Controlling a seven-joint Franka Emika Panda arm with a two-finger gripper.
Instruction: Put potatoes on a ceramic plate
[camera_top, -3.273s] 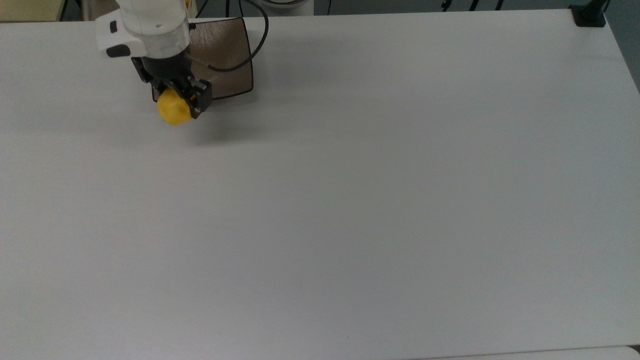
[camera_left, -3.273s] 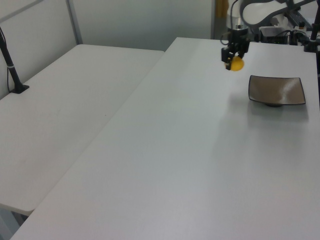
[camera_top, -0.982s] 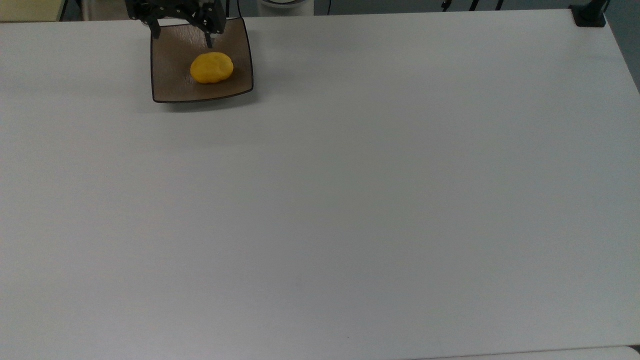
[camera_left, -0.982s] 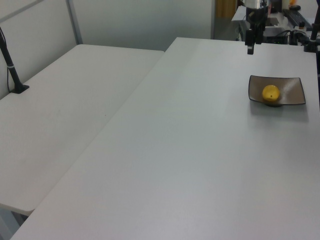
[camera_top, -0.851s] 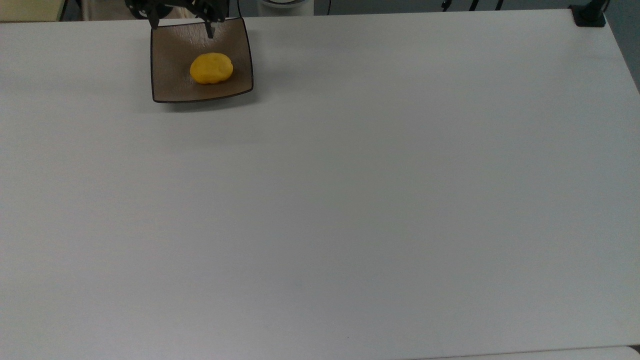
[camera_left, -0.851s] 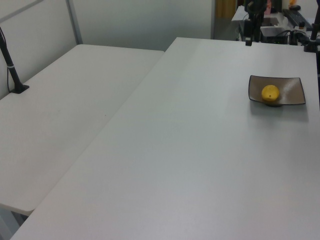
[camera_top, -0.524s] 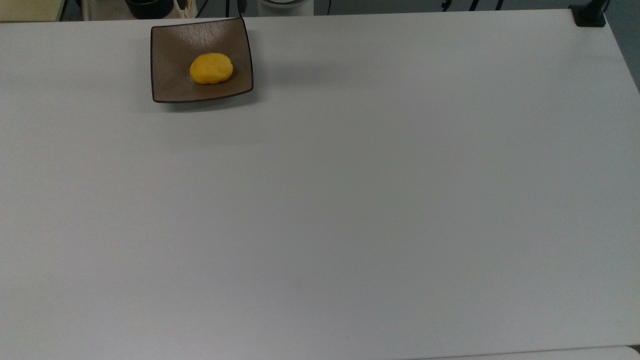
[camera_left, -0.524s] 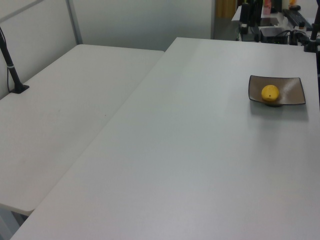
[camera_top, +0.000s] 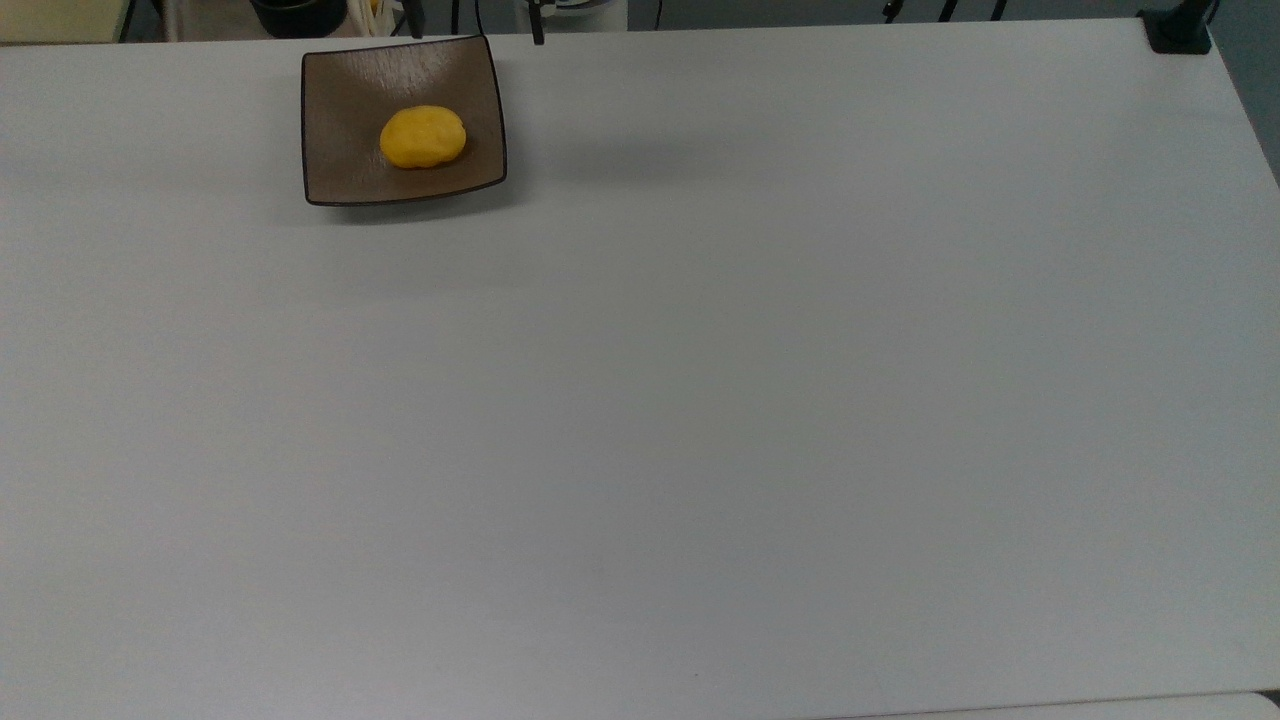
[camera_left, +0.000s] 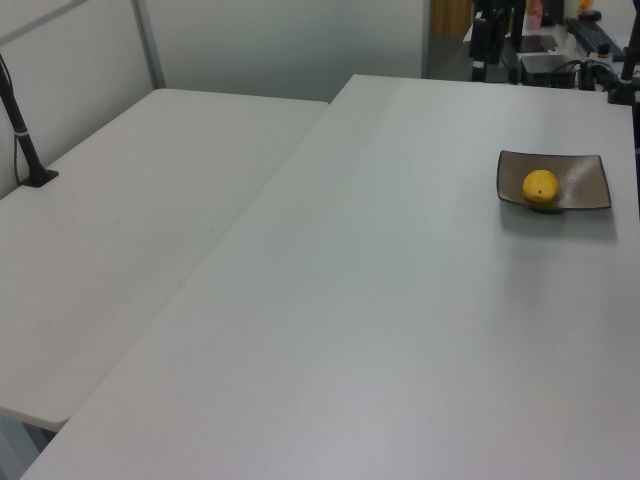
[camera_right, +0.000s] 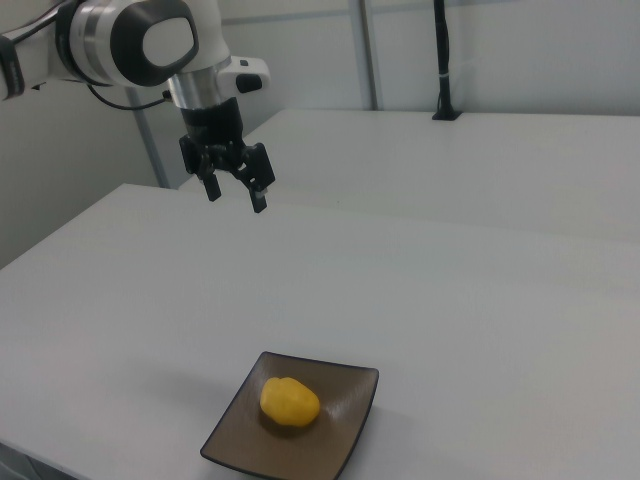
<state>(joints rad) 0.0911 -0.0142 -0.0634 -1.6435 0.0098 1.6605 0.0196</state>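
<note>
We judged the placing done: the yellow potato (camera_right: 290, 401) lay on the square brown ceramic plate (camera_right: 340, 433), our gripper (camera_right: 234, 190) hung high with jaws spread, needing only retreat.

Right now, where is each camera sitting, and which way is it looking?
Top view: high above, looking down on the white table; fingertips poke in at the top edge.
Left view: low at one end, looking along the table toward the ceramic plate.
Right view: beside the plate, facing the arm and open gripper.
All three share the potato lying on the plate.
</note>
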